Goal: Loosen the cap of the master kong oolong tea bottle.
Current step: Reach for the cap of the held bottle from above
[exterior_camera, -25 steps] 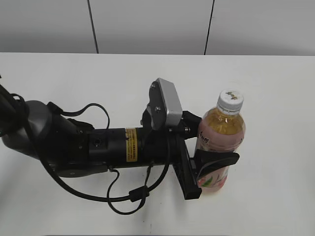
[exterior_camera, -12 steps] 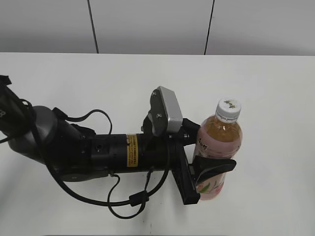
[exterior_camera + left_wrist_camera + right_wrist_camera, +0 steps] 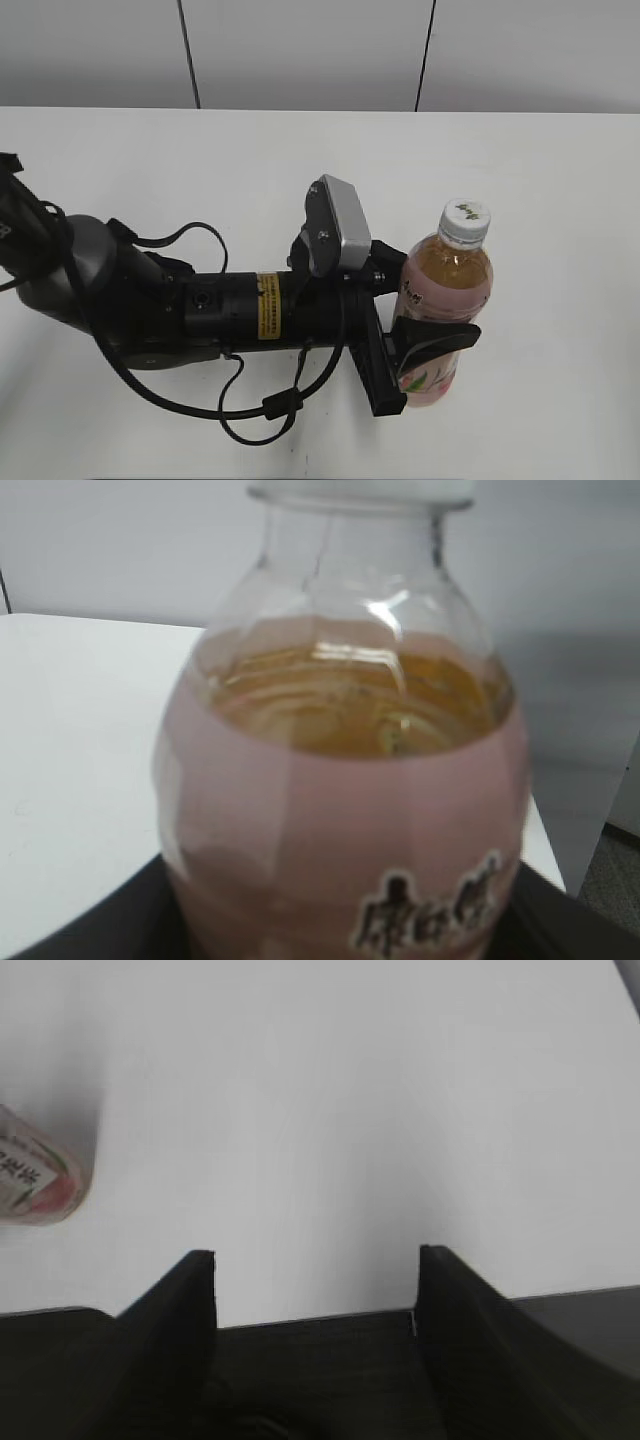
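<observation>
The master kong oolong tea bottle (image 3: 447, 290) stands upright on the white table (image 3: 560, 180), with amber tea and a pink peach label. Its white cap (image 3: 467, 218) is on, with nothing touching it. My left gripper (image 3: 440, 325) is shut on the bottle's labelled body from the left; one black finger (image 3: 445, 338) wraps across the front. In the left wrist view the bottle (image 3: 345, 780) fills the frame, with the cap's lower rim (image 3: 360, 488) at the top edge and the gripper (image 3: 340, 945) at the bottom. My right gripper (image 3: 318, 1258) is open and empty above bare table; the bottle's base (image 3: 35, 1175) shows at far left.
The left arm (image 3: 200, 310) lies low across the table with looped black cables (image 3: 260, 405) and its silver wrist camera (image 3: 338, 222). A grey panelled wall (image 3: 320, 50) runs behind the table's far edge. The right arm does not show in the exterior view.
Over the last second the left arm and the held bottle have shifted slightly down in the exterior view. Neither has moved in the last half second.
</observation>
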`<state>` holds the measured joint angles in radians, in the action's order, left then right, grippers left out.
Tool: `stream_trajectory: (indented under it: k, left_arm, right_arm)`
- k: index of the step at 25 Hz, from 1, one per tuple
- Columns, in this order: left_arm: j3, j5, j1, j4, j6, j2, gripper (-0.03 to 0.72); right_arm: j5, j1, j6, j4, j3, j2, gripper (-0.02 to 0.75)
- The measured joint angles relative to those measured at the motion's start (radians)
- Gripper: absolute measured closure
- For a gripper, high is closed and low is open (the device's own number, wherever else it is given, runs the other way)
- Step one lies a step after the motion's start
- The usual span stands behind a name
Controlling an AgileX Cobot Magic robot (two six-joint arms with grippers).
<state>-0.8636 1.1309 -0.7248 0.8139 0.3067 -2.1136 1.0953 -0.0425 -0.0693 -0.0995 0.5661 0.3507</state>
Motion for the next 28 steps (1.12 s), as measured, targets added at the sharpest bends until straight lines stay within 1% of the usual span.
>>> stream_trajectory:
  k: [6,12,15,17,19,21,25,28]
  left_arm:
    - [0.000,0.000,0.000,0.000,0.000,0.000,0.286]
    - [0.000,0.000,0.000,0.000,0.000,0.000,0.286]
    - [0.000,0.000,0.000,0.000,0.000,0.000,0.286]
    - [0.000,0.001,0.000,0.000,0.000,0.000,0.286]
    - [0.000,0.001,0.000,0.000,0.000,0.000,0.286]
    - [0.000,0.001,0.000,0.000,0.000,0.000,0.286]
    - [0.000,0.001,0.000,0.000,0.000,0.000,0.286]
    - [0.000,0.001,0.000,-0.001,0.000,0.000,0.286]
  right_arm:
    - [0.005,0.000,-0.119,-0.135,0.122,0.324,0.276]
    - [0.042,0.000,-0.154,-0.179,0.284,0.617,0.276]
    - [0.075,0.026,-0.158,-0.195,0.370,0.710,0.276]
    - [0.091,0.067,-0.154,-0.198,0.435,0.773,0.276]
    - [0.106,0.134,-0.132,-0.193,0.494,0.831,0.276]
    - [0.109,0.217,-0.087,-0.163,0.558,0.897,0.276]
    - [0.115,0.430,0.034,-0.055,0.696,1.028,0.276]
    - [0.116,0.545,0.113,-0.005,0.798,1.108,0.276]
